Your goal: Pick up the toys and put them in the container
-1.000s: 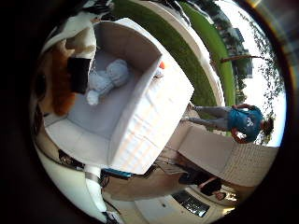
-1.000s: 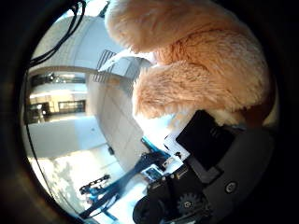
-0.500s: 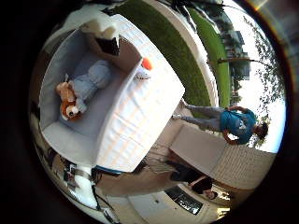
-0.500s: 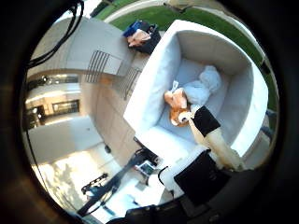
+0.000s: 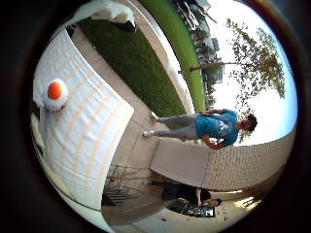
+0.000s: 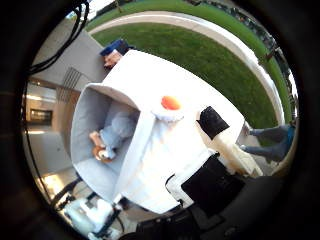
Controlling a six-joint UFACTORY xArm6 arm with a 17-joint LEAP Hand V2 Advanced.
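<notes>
while the hand [image 6: 220, 165] hangs apart from everything, one pale black-tipped finger [image 6: 220, 132] reaching straight out and holding nothing, it sits above the white table [image 6: 165, 165].
two soft toys [image 6: 107, 142] already lie in the container [image 6: 82, 115]; the white-and-orange toy [image 6: 169, 107] rests on the table just beside its rim. a poor reach could nudge it off the edge. the other fingers are cut off, and each toy's shape is hard to make out.

Container [image 6: 95, 135] wall hides part of plush toys [image 6: 107, 142].
</notes>
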